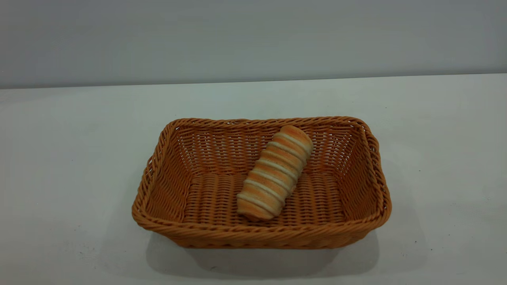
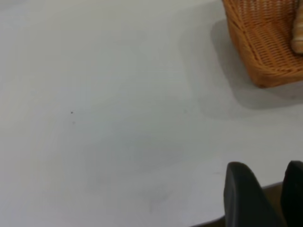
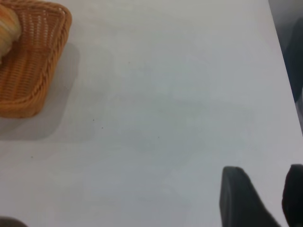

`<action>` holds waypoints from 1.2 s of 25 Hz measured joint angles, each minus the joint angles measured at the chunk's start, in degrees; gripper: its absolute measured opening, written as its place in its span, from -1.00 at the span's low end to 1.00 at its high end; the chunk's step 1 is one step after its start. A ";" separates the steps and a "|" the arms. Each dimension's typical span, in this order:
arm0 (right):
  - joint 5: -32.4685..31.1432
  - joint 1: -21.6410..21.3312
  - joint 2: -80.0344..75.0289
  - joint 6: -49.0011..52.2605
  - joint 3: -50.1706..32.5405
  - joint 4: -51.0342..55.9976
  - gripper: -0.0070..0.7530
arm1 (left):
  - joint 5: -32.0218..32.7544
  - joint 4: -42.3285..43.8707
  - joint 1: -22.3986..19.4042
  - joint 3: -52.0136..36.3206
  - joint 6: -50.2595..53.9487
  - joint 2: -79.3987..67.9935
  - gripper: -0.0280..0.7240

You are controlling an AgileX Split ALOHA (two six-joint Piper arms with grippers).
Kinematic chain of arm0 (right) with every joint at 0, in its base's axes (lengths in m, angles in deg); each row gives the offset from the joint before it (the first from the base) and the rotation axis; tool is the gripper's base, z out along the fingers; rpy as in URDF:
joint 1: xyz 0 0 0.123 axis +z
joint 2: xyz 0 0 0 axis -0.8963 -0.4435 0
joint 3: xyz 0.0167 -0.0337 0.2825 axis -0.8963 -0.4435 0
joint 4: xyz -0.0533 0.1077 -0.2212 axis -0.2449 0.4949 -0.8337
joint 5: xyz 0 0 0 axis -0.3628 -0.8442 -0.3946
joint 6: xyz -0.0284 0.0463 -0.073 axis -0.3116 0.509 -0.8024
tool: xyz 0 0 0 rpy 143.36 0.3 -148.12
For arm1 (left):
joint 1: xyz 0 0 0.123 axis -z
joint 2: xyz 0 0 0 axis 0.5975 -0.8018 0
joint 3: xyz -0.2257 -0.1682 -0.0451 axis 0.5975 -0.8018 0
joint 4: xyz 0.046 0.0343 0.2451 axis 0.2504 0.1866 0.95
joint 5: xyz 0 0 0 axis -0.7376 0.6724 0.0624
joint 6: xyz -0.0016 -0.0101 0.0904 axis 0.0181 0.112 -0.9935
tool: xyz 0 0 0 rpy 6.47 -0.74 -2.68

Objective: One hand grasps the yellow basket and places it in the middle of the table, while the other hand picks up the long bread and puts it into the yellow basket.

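Observation:
The yellow basket stands on the white table near its middle. The long bread lies slantwise inside it, one end leaning on the far wall. No gripper shows in the exterior view. In the left wrist view, my left gripper is open and empty over the table's edge, well away from the basket and the bread. In the right wrist view, my right gripper is open and empty over bare table, far from the basket and the bread.
The tabletop bears only a few tiny dark specks. A grey wall rises behind the table's far edge. The table's edge runs past the left fingers.

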 joint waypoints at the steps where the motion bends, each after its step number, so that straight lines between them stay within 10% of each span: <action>1: 0.00 0.00 0.00 0.00 0.00 0.00 -0.28 | 0.00 0.43 0.00 0.00 0.18 0.00 -0.27; 30: 0.00 0.00 0.00 0.00 0.00 0.00 -0.28 | -0.16 5.59 0.61 -0.06 6.93 0.00 -0.28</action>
